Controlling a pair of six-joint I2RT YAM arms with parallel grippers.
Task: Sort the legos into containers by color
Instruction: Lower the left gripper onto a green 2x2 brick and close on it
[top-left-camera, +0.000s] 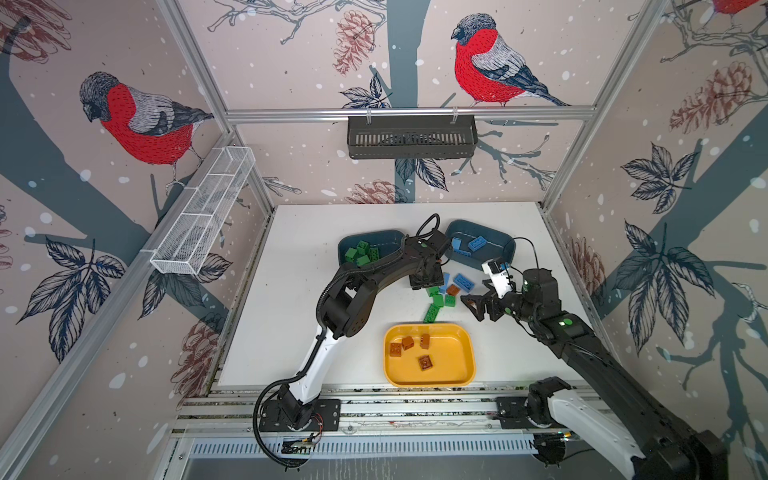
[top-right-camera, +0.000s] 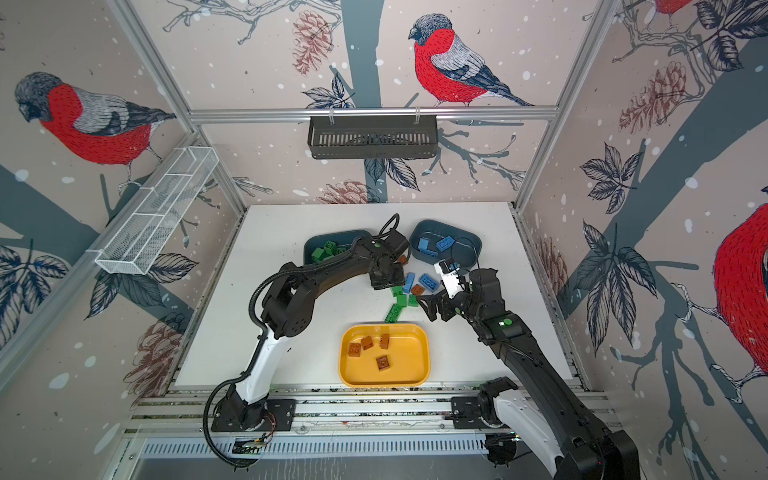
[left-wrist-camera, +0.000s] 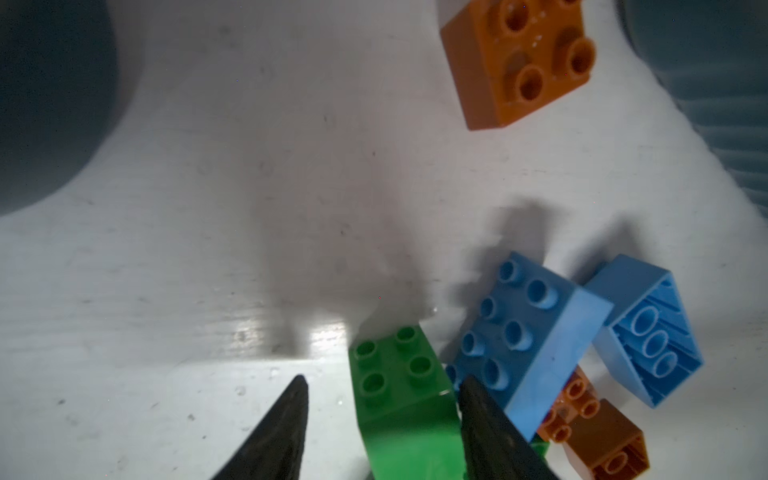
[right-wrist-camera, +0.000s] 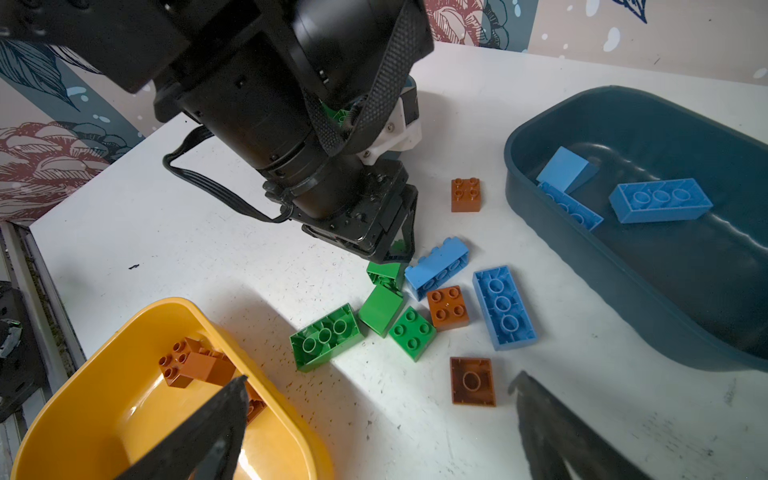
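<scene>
My left gripper (left-wrist-camera: 384, 380) reaches down into a loose pile of legos in front of the two teal tubs. Its fingers straddle a small green brick (left-wrist-camera: 399, 374): one finger touches its side, and a gap shows at the other. Blue (right-wrist-camera: 504, 307), green (right-wrist-camera: 324, 334) and brown (right-wrist-camera: 448, 307) bricks lie around it. Beside the yellow tray (top-left-camera: 453, 357), which holds several brown bricks, my right gripper (right-wrist-camera: 382, 378) hangs wide open and empty over the table, near an upside-down brown brick (right-wrist-camera: 472, 381). One tub (top-left-camera: 390, 245) holds green bricks, the other (top-left-camera: 498, 245) blue ones.
A single brown brick (right-wrist-camera: 466, 194) lies apart near the blue-brick tub. A black slotted basket (top-left-camera: 410, 137) hangs on the back wall and a white wire mesh rack (top-left-camera: 203, 212) on the left wall. Aluminium rails (top-left-camera: 415, 409) run along the table's front.
</scene>
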